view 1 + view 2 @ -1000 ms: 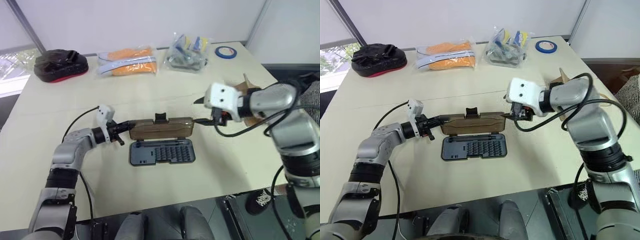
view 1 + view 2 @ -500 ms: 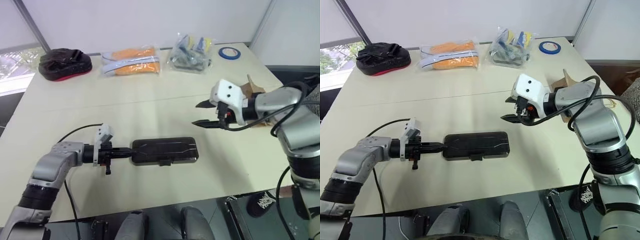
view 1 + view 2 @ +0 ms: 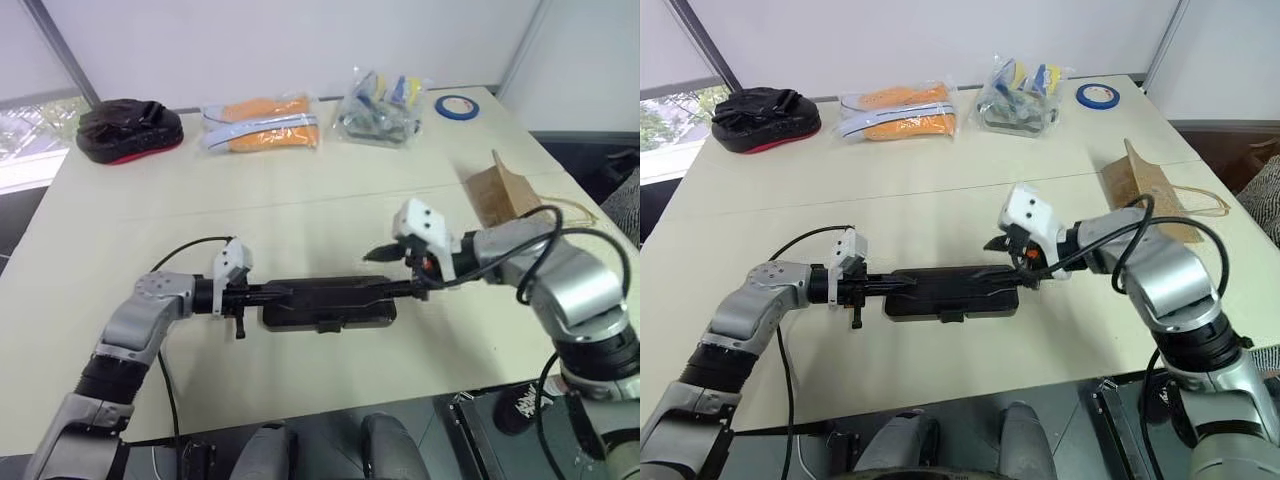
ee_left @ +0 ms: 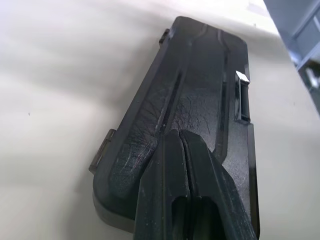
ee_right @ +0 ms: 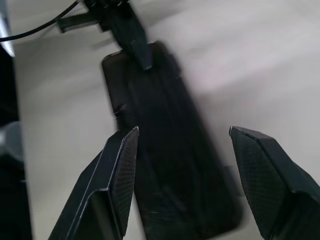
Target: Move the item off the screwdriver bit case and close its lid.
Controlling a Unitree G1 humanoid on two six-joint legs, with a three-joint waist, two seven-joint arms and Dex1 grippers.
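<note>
The flat dark grey plastic screwdriver bit case (image 3: 952, 291) lies flat on the pale table (image 3: 940, 190) with its smoky-brown see-through lid (image 4: 200, 100) folded down on top. The small flat brown paper bag with loop handles (image 3: 1150, 190) is not on the case. It lies well off to the far side of the right gripper (image 3: 1012, 262), near the table's right edge. So the first part of the job looks done, and the closing part is in hand.

The left gripper (image 3: 902, 284) has its two black fingers pressed together with no gap, holding nothing. Their tips rest on top of the lid at the case's left end. The right gripper has its fingers spread wide apart and holds nothing. In the right wrist view the case lies between and below its two fingers (image 5: 117, 175). One finger sits over the right end of the lid, and the other sticks up above it.

The small black latch tab (image 3: 953, 317) pokes out at the case's near long edge. I cannot tell if it has clicked shut. The next move, I think, is a soft push down near that tab.

There is lots of bare table around the case. The orange-filled clear packets (image 3: 898, 108), the black-and-red pouch (image 3: 765, 113) and the blue tape roll (image 3: 1098, 95) sit far beyond the fingers, at the back.
</note>
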